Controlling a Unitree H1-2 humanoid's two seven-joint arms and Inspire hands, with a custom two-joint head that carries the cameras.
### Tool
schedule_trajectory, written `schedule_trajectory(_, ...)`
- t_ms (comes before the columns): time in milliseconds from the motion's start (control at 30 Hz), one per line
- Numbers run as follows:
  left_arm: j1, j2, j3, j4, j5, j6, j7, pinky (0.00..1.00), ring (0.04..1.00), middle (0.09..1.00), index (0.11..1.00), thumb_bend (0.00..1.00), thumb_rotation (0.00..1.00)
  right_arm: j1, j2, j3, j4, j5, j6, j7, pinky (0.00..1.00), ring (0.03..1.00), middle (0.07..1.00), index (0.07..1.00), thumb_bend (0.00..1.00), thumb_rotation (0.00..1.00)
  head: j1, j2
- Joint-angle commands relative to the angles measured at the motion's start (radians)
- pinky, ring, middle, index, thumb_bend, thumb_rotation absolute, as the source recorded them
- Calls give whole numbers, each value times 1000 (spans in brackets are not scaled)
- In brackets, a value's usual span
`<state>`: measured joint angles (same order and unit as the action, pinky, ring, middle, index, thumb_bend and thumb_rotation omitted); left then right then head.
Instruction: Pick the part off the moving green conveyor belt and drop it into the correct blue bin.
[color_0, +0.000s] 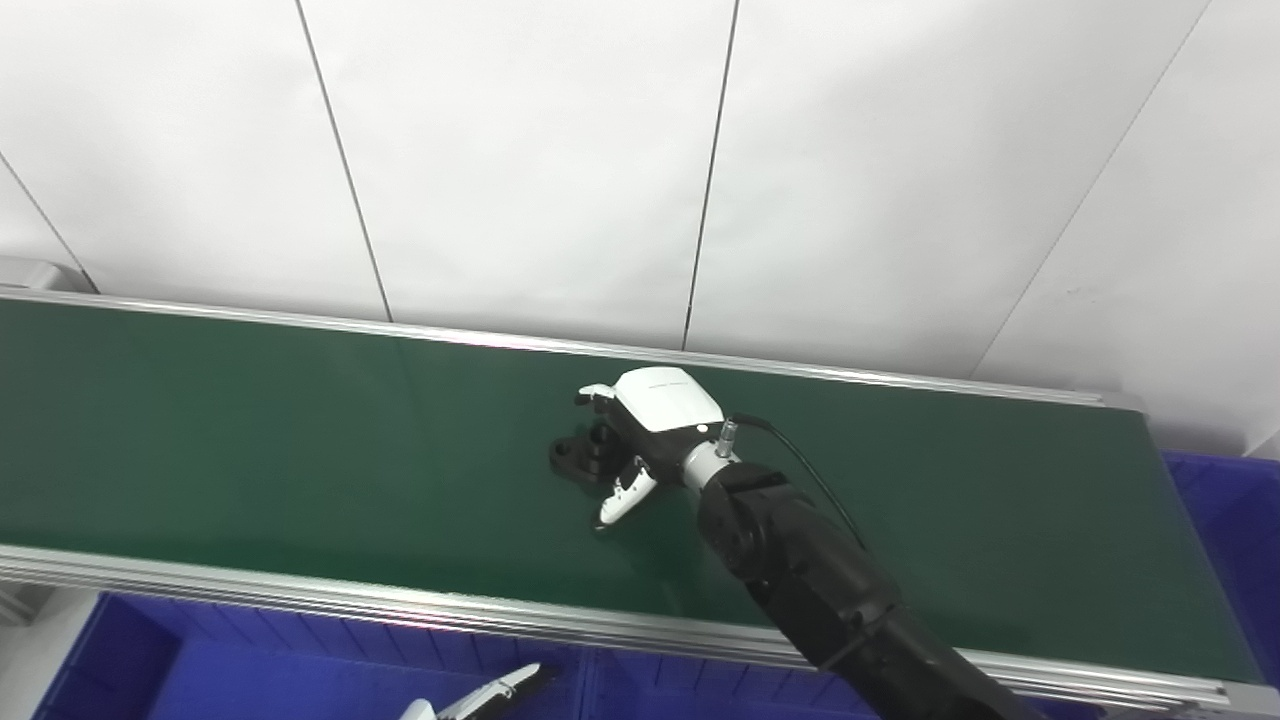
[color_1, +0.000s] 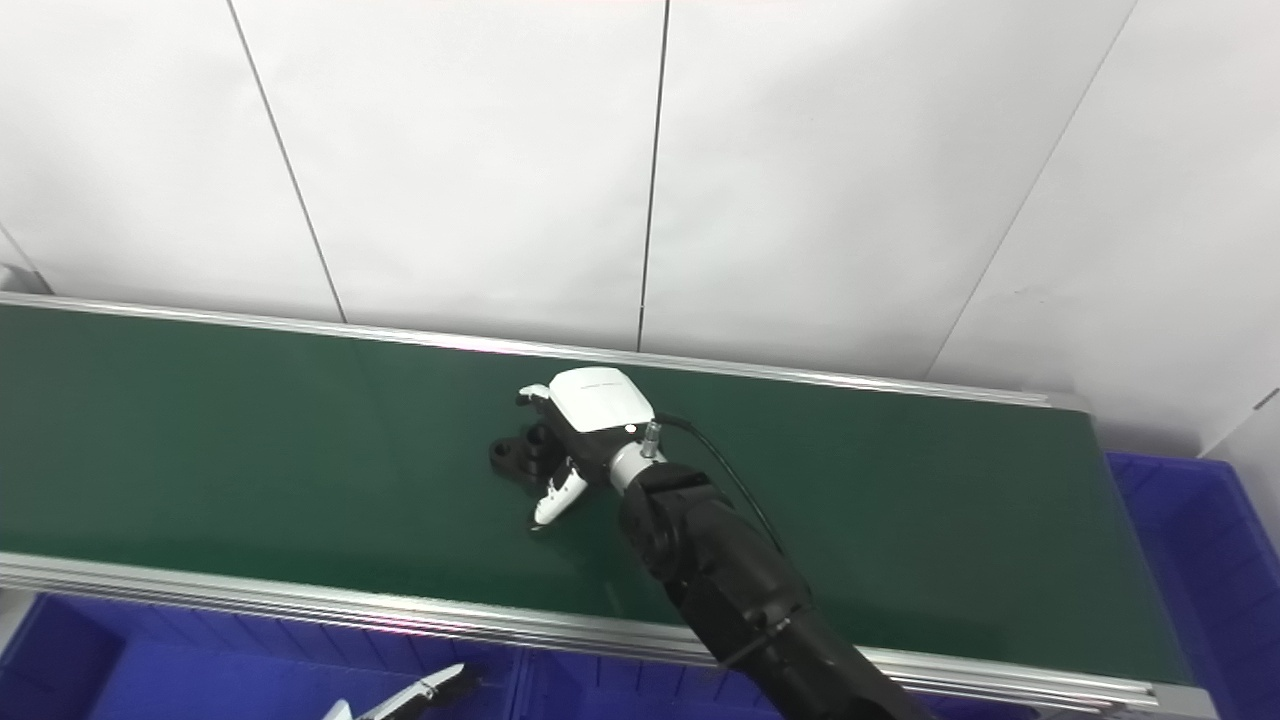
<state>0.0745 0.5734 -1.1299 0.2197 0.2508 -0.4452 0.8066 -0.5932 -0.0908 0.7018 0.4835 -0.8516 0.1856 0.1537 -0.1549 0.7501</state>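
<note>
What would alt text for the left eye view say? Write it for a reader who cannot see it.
The robot's right hand reaches over the green conveyor belt with its fingers around a small black part lying on the belt. Blue bins sit below the belt's near rail, where the left hand just shows at the bottom edge; white wall panels stand behind.

No legible text, label, brand, number or sign on anything in view.

A factory-style sorting station: a long green conveyor belt with metal rails, blue plastic bins below it, and plain white wall panels behind.
</note>
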Motion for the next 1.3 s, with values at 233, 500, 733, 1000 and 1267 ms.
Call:
schedule_trajectory(233, 0, 4, 17, -37, 8, -25, 11, 787, 832, 868, 883, 831, 660, 46, -57, 60, -96, -55, -3, 117, 333, 398, 506, 531, 512, 0, 1, 17)
schedule_trajectory(500, 4, 7, 36, -55, 5, -25, -8, 781, 827, 865, 882, 828, 662, 64, -78, 74, -133, -93, -25, 143, 335, 409, 520, 513, 514, 0, -1, 25)
schedule_trajectory(733, 4, 7, 52, -55, 6, -25, -23, 788, 830, 866, 884, 833, 670, 80, -98, 81, -153, -112, -82, 65, 289, 393, 505, 522, 513, 0, -1, 26)
schedule_trajectory(1000, 4, 13, 57, -58, 10, -25, -28, 782, 828, 864, 881, 825, 664, 128, -95, 3, -313, -73, -43, 73, 259, 383, 484, 531, 512, 0, -11, 38)
schedule_trajectory(1267, 9, 19, 64, -72, 11, -25, -31, 774, 822, 861, 878, 833, 675, 225, -95, -107, -581, -69, 13, 132, 272, 352, 465, 548, 509, 0, -29, 58)
